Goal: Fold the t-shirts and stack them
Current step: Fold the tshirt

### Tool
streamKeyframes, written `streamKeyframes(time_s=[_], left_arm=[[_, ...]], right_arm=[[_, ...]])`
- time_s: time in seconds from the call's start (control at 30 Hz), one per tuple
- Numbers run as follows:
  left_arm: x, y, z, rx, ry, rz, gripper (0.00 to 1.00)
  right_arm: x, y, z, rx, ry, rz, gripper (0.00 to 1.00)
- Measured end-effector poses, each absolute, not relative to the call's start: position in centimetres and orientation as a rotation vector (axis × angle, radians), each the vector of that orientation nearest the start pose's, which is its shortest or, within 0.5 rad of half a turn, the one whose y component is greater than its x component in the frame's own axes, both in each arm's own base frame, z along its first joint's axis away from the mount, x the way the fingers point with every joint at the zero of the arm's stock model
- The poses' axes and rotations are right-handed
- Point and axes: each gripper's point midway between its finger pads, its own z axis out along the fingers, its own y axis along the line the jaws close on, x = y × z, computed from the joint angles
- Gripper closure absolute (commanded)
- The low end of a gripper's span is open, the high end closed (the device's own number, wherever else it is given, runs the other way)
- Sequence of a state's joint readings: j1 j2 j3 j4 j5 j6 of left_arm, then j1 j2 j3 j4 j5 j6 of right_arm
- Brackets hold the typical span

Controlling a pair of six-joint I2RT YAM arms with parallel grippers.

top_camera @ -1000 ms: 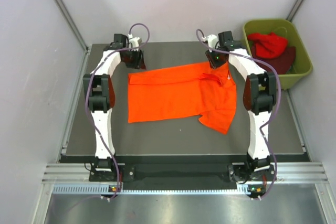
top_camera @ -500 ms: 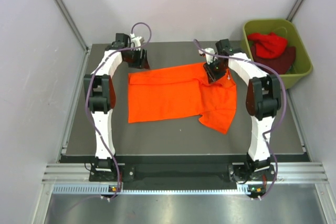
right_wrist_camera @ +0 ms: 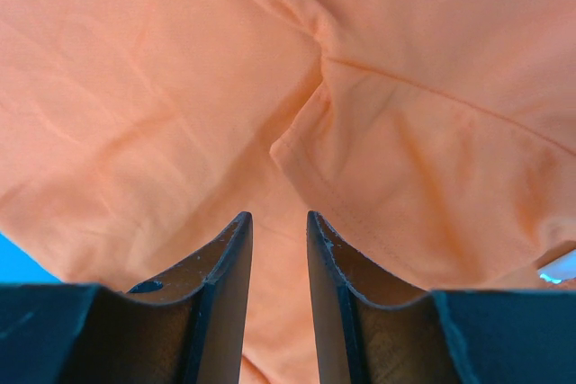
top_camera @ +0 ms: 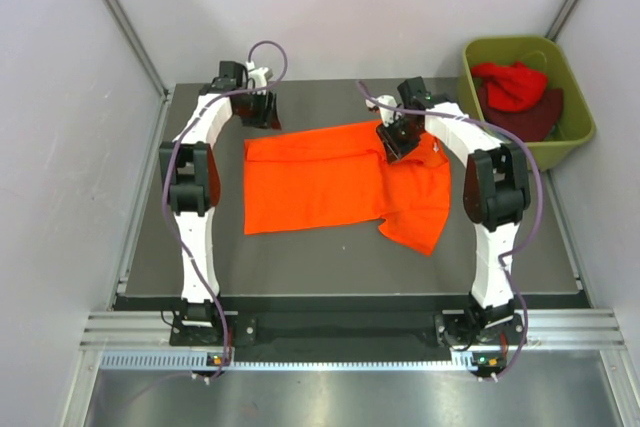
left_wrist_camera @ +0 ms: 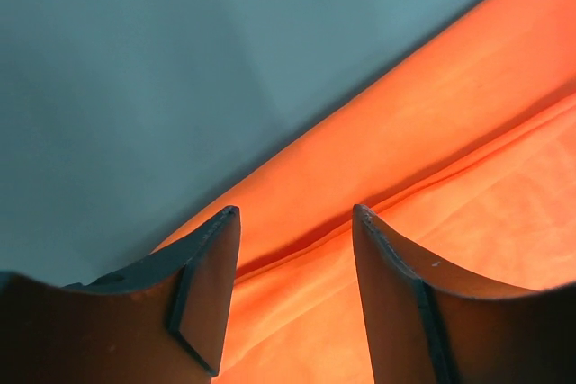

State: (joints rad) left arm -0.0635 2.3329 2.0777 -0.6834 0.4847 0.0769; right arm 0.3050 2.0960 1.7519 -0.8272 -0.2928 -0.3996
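A bright orange t-shirt (top_camera: 320,182) lies spread on the dark table, its right part folded over with a sleeve hanging toward the near side. My left gripper (top_camera: 268,117) hovers at the shirt's back left edge. In the left wrist view its jaws (left_wrist_camera: 295,213) stand open over the orange hem (left_wrist_camera: 432,132), with nothing between them. My right gripper (top_camera: 393,142) is above the shirt's back right part. In the right wrist view the gripper (right_wrist_camera: 279,218) is open by a narrow gap just above a fold of cloth (right_wrist_camera: 360,132), gripping nothing.
An olive-green tub (top_camera: 578,107) stands at the back right, off the table's corner. It holds a red t-shirt (top_camera: 512,82) and a dark maroon one (top_camera: 545,119). Grey walls close in the back and both sides. Bare table (top_camera: 300,257) lies near the arms' bases.
My right gripper has moved left and slightly nearer, from the shirt's back right edge to over the cloth. The left gripper has stayed almost in place. The shirt has not moved.
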Motion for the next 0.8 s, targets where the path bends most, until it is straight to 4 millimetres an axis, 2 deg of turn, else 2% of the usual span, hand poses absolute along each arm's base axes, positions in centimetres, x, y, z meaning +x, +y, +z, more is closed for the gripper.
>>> streamKeyframes(time_s=[0.13,0.27,0.43,0.57,0.8], left_arm=[[54.7,-9.7,8.2,0.365,2.471,-0.528,0.43],[54.4,-6.7,7.2,0.330,2.512,-0.457,0.46],[52.8,-3.7,5.2,0.277,2.598,-0.408,0.55],[52.2,-3.7,4.9,0.274,2.624,-0.419,0.63],[51.9,-4.6,4.9,0.291,2.626,-0.438,0.57]], right_arm=[[43.6,17.4,7.1,-1.009,2.511,0.372,0.69],[43.7,17.4,6.6,-1.010,2.517,0.373,0.69],[44.0,17.5,6.3,-1.010,2.521,0.374,0.69],[44.8,17.8,6.6,-1.005,2.503,0.371,0.69],[45.2,17.9,6.7,-1.004,2.494,0.369,0.69]])
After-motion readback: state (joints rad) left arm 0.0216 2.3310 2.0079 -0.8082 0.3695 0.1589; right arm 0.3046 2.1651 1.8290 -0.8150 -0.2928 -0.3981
